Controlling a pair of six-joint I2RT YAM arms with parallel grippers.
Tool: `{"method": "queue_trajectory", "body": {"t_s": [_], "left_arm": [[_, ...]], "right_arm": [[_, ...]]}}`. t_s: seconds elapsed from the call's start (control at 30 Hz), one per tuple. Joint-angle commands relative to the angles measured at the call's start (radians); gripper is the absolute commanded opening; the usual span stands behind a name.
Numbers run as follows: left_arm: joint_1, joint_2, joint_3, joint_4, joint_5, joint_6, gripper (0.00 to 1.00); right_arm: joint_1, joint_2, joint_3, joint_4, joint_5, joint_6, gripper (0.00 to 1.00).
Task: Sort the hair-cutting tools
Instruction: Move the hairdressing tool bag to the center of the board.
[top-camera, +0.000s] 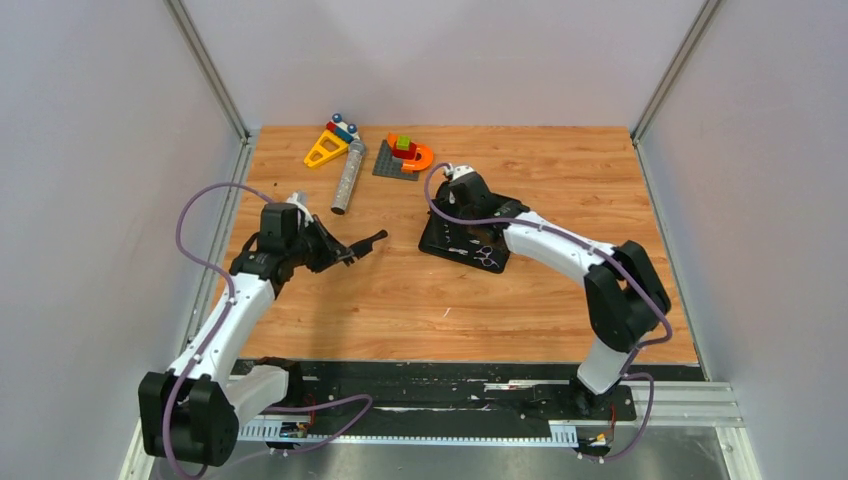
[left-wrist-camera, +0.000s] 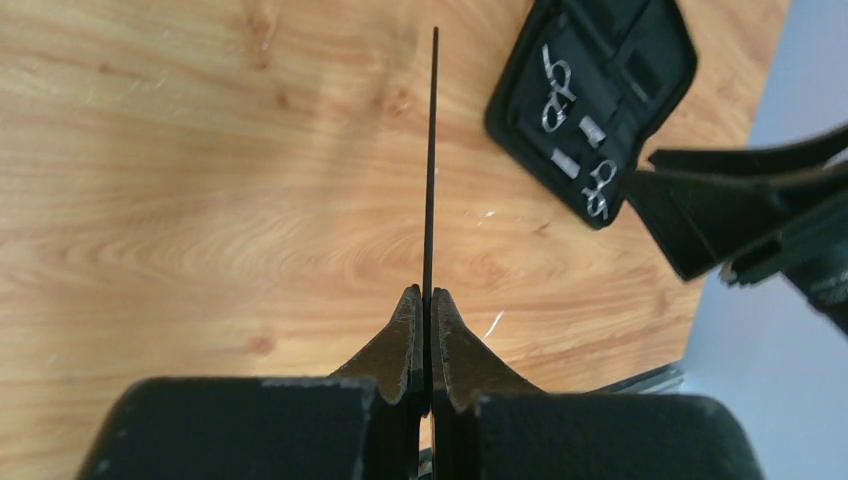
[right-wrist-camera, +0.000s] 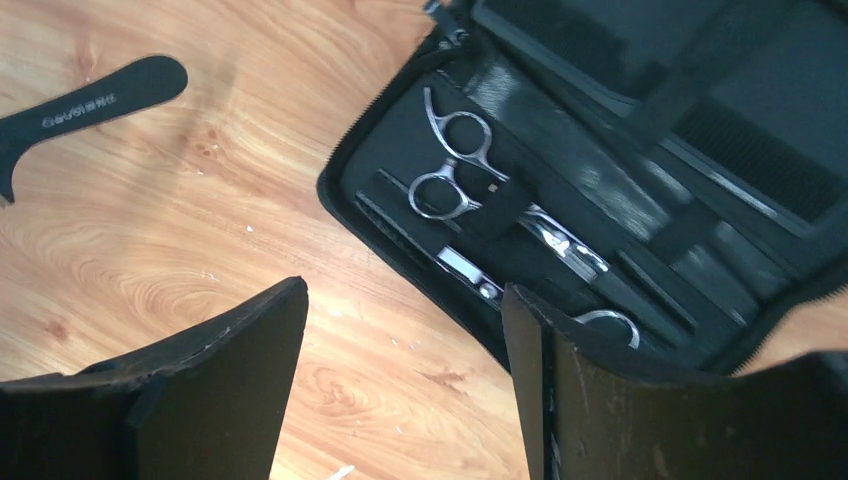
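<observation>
From above, the left arm (top-camera: 240, 300) reaches across the wooden tabletop (top-camera: 400, 310). It holds a flat black comb (top-camera: 368, 241) clear of the wood. The comb's long axis points right and slightly away, toward an open black case (top-camera: 440, 245) near the middle. The right arm (top-camera: 560, 250) bends over that case and hides much of it.

The left wrist camera shows what the overhead view cannot: the left jaws are pressed together on the comb (left-wrist-camera: 431, 160). It is seen edge-on as a thin dark line running straight out from them. The case (left-wrist-camera: 640, 60) lies beyond, to the right.

The right wrist camera looks into the case (right-wrist-camera: 800, 90). Silver scissors (right-wrist-camera: 452, 166) are strapped inside, rings toward the upper left and blades toward the lower right. A second pair (right-wrist-camera: 605, 320) is partly hidden lower down. The right jaws stand wide apart above the case's edge, holding nothing. The comb's rounded end (right-wrist-camera: 100, 95), with pale lettering, shows at the upper left.
</observation>
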Motion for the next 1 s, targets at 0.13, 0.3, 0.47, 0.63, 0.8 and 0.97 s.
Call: {"method": "queue_trajectory", "body": {"t_s": [0.13,0.3,0.47,0.63,0.8,0.97], "left_arm": [[0.014,-0.103,0.064,-0.238,-0.106,0.154,0.00],[0.013,-0.127,0.071,-0.276,-0.125,0.175,0.00],[0.014,-0.150,0.072,-0.295,-0.122,0.188,0.00],[0.014,-0.150,0.090,-0.290,-0.110,0.202,0.00],[0.014,-0.137,0.119,-0.283,-0.088,0.224,0.00],[0.014,-0.120,0.138,-0.264,-0.049,0.222,0.00]], "right_arm": [[0.011,0.217,0.222,-0.086,-0.173,-0.150,0.67],[0.015,0.300,0.264,-0.089,-0.233,-0.165,0.61],[0.021,0.337,0.246,-0.102,-0.282,-0.185,0.58],[0.044,0.327,0.183,-0.151,-0.330,-0.189,0.55],[0.091,0.259,0.071,-0.184,-0.366,-0.154,0.52],[0.152,0.179,-0.034,-0.202,-0.426,-0.084,0.50]]}}
